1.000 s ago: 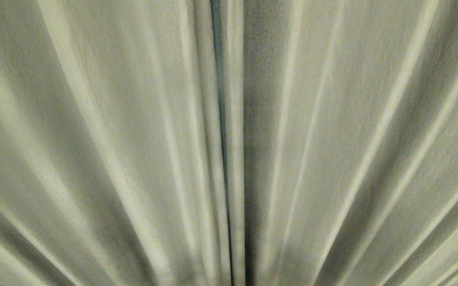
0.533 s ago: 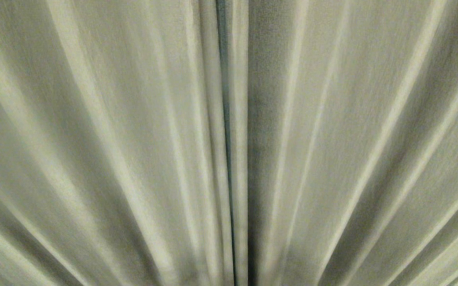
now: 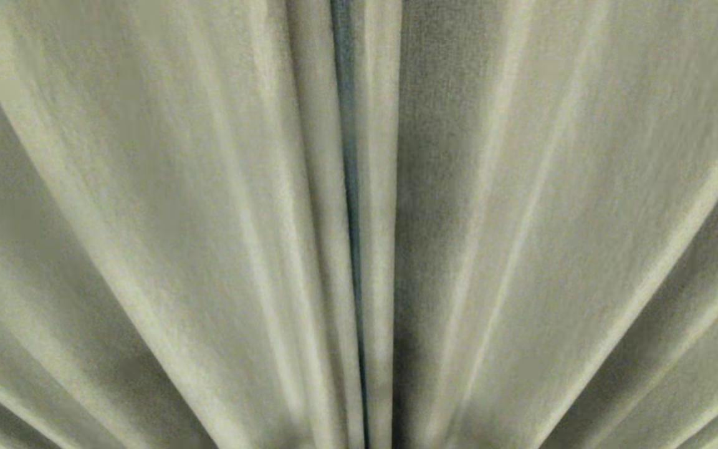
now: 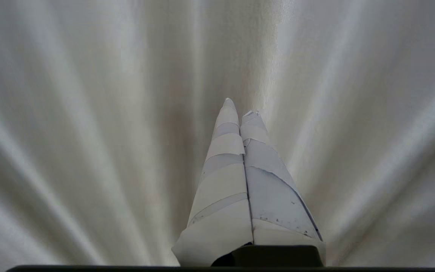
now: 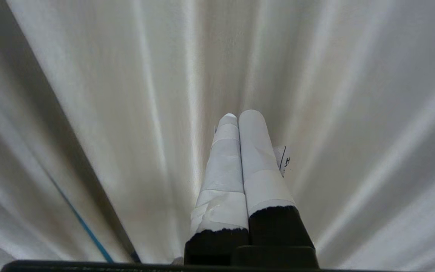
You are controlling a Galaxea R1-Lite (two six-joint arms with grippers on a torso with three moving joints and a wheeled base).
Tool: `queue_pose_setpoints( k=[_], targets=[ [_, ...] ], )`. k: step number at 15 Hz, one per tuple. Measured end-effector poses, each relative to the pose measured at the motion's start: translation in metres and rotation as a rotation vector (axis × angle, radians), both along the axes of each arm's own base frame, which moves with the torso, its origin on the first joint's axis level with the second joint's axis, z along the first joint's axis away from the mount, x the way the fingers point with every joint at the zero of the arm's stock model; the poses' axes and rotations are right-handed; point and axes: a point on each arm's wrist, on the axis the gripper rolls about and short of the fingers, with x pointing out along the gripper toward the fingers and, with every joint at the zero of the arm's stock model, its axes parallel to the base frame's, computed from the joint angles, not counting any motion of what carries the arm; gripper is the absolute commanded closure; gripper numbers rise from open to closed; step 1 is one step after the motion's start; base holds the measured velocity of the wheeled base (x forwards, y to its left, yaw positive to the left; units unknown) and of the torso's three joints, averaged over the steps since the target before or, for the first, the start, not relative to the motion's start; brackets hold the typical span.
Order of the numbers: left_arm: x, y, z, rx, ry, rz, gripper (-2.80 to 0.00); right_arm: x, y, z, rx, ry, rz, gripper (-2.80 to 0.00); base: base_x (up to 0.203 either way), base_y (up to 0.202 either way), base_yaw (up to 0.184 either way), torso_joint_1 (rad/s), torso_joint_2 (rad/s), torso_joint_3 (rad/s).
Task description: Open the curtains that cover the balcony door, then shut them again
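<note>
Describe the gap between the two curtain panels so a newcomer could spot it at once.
In the head view, cream pleated curtains fill the whole picture, folds fanning outward toward the top. Near the middle, where the left and right panels meet, runs a thin, nearly upright gap. It alone is blue-grey and dark, while the folds beside it are only soft shadows in cream fabric.

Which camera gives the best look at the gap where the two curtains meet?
The head view: the gap runs straight down its middle between the curtains. The right wrist view catches it only as a dark slanted line at one side; the left wrist view shows just folds.
</note>
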Motion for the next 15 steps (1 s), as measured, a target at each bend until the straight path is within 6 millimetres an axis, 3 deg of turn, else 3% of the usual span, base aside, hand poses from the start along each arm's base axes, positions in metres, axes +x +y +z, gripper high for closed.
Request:
queue_pose_setpoints(
  k=[15],
  targets=[
    [-0.0001, -0.0001, 0.0005, -0.001, -0.004, -0.004, 0.00, 0.0000, 0.0000, 0.0001, 0.001, -0.001, 0.000, 0.00, 0.006, 0.000, 0.000, 0.000, 0.00, 0.000]
  ],
)
